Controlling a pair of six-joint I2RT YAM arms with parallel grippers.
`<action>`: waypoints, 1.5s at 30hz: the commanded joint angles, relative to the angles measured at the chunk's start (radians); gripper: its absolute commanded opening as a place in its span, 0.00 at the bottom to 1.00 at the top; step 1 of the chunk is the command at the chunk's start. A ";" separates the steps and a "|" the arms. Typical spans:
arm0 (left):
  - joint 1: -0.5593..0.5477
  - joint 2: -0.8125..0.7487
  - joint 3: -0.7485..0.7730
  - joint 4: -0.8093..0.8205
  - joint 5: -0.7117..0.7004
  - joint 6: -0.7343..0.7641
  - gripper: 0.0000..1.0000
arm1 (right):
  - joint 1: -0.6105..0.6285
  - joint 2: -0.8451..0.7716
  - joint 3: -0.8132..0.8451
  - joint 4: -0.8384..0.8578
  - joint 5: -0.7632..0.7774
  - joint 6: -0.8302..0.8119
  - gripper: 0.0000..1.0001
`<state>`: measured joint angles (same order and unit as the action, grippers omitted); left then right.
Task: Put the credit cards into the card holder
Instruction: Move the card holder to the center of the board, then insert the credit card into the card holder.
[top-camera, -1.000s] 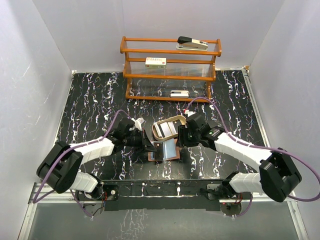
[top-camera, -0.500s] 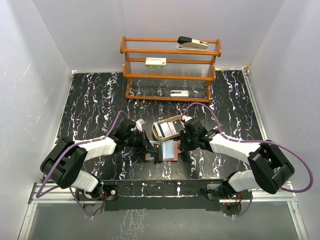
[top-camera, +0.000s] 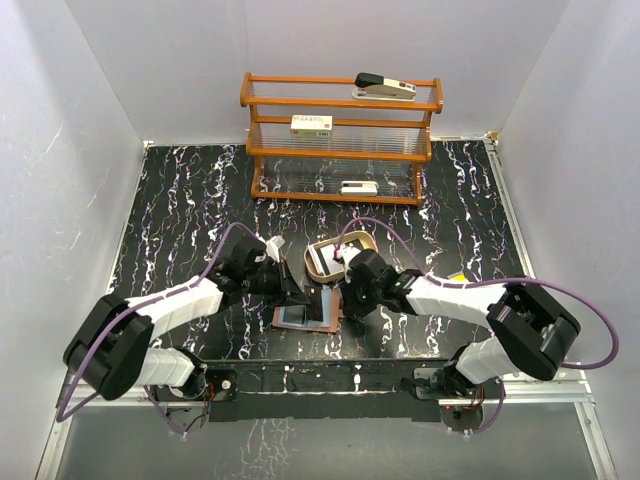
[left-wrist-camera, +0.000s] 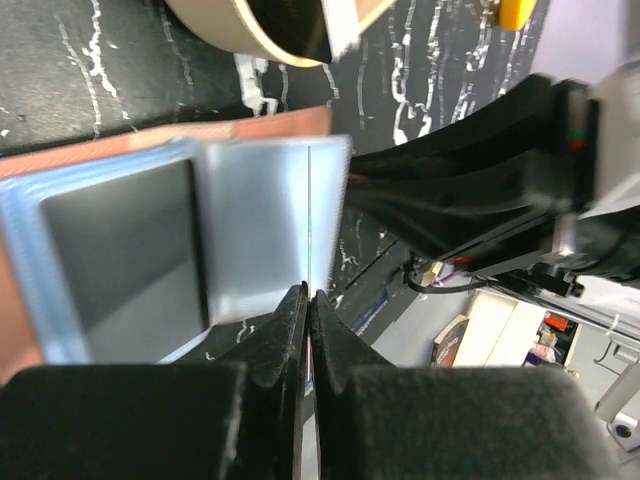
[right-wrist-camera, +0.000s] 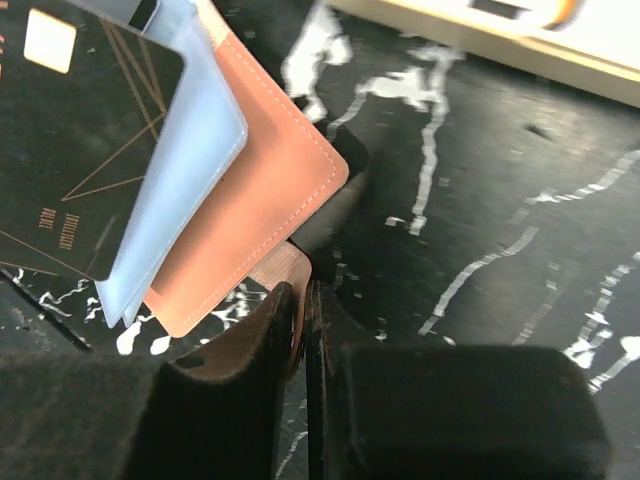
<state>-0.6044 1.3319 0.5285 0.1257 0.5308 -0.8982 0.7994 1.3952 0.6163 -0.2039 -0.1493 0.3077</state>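
Note:
The card holder (top-camera: 300, 319) lies open on the black marbled table, reddish-brown with bluish-grey pockets (left-wrist-camera: 110, 255). A dark credit card (right-wrist-camera: 70, 130) with a gold chip is held over the card holder. My right gripper (right-wrist-camera: 303, 285) is shut on a corner flap of the card holder (right-wrist-camera: 250, 200), at its right edge in the top view (top-camera: 347, 318). My left gripper (left-wrist-camera: 308, 292) is shut on this thin credit card (left-wrist-camera: 310, 200), seen edge-on, standing over a silvery-grey panel (left-wrist-camera: 260, 225) of the card holder. In the top view the left gripper (top-camera: 298, 297) is at the card holder's far edge.
A tan oval tray (top-camera: 313, 262) sits just behind the card holder, with flat items in it. A wooden rack (top-camera: 340, 160) stands at the back with white boxes (top-camera: 311, 124) and a stapler-like object (top-camera: 385, 87). A small yellow item (top-camera: 457, 277) lies just behind the right arm.
My right gripper came from beside the tray toward the near edge and closed on the card holder's right corner. The card holder shifted slightly left and nearer. The left gripper stayed shut.

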 joint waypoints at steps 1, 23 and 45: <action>-0.001 -0.097 0.002 -0.090 0.009 0.009 0.00 | 0.055 0.039 0.029 0.005 0.008 -0.027 0.09; 0.005 -0.081 0.052 -0.286 -0.056 0.086 0.00 | 0.057 -0.045 0.189 -0.142 0.083 0.205 0.41; 0.100 -0.081 0.003 -0.195 0.111 0.084 0.00 | 0.125 0.116 0.225 -0.111 0.173 0.257 0.25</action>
<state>-0.5213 1.2549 0.5495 -0.1127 0.5407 -0.8089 0.9211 1.5066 0.8246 -0.3378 -0.0292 0.5743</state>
